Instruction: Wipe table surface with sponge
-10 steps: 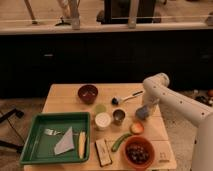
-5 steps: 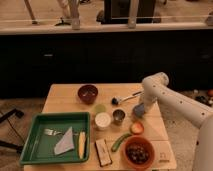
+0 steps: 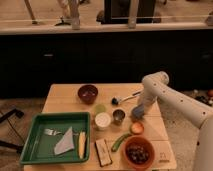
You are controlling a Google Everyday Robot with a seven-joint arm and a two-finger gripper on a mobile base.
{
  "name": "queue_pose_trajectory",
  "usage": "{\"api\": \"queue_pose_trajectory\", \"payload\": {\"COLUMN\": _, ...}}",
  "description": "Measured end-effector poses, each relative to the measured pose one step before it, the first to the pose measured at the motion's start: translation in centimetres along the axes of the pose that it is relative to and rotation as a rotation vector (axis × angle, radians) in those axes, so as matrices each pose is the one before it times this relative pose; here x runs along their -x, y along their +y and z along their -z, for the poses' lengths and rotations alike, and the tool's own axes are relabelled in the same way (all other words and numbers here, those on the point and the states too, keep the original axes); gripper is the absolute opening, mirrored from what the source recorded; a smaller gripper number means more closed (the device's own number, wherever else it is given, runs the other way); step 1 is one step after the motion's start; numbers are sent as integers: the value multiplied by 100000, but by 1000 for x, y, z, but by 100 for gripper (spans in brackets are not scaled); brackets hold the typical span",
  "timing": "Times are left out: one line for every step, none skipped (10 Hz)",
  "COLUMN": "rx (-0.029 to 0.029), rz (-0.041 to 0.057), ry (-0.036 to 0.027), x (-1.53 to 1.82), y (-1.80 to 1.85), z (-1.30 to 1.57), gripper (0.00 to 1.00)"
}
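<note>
The light wood table surface (image 3: 62, 101) carries many items. The small blue sponge (image 3: 136, 113) sits on the table's right side, between a metal cup (image 3: 118, 117) and the right edge. My gripper (image 3: 137, 110) reaches down from the white arm (image 3: 156, 82) and is shut on the sponge, holding it against the wood. The fingertips are mostly hidden behind the sponge and wrist.
A green tray (image 3: 35, 145) at front left holds a fork, a grey-blue cloth (image 3: 65, 144) and a yellow item. Nearby are a dark red bowl (image 3: 87, 93), a green cup (image 3: 100, 108), a white cup (image 3: 103, 120), a black-headed brush (image 3: 116, 100), an orange fruit (image 3: 136, 128), a brown bowl (image 3: 138, 152) and a black-and-white block (image 3: 103, 151).
The gripper with the sponge shifted slightly left, toward the metal cup. Nothing else moved.
</note>
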Motion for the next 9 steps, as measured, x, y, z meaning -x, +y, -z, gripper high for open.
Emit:
{"api": "queue_pose_trajectory", "payload": {"rx": 1621, "rz": -269, "ry": -309, "x": -161, "y": 585, "z": -6, "gripper": 2}}
{"api": "queue_pose_trajectory", "payload": {"rx": 1891, "rz": -929, "ry": 93, "x": -464, "y": 730, "z": 42, "gripper": 2}}
{"api": "queue_pose_trajectory", "payload": {"rx": 2309, "rz": -994, "ry": 910, "x": -707, "y": 617, "z": -40, "gripper": 2}}
{"api": "queue_pose_trajectory", "payload": {"rx": 1376, "rz": -1251, "ry": 1273, "x": -463, "y": 140, "z": -143, "gripper": 2}}
{"api": "queue_pose_trajectory", "payload": {"rx": 941, "rz": -1014, "ry": 876, "x": -292, "y": 22, "z": -213, "gripper": 2}}
{"api": "queue_pose_trajectory", "payload": {"rx": 489, "rz": -1449, "ry": 1254, "x": -467, "y": -162, "z": -321, "gripper": 2}}
{"api": "queue_pose_trajectory", "payload": {"rx": 285, "rz": -1302, "ry": 946, "x": -325, "y": -163, "z": -276, "gripper": 2}}
{"api": "queue_pose_trajectory", "payload": {"rx": -596, "rz": -1496, "ry": 888, "x": -307, "y": -282, "z": -273, "gripper": 2}}
{"api": "queue_pose_trajectory", "payload": {"rx": -1014, "rz": -1318, "ry": 729, "x": -216, "y": -277, "z": -187, "gripper": 2}}
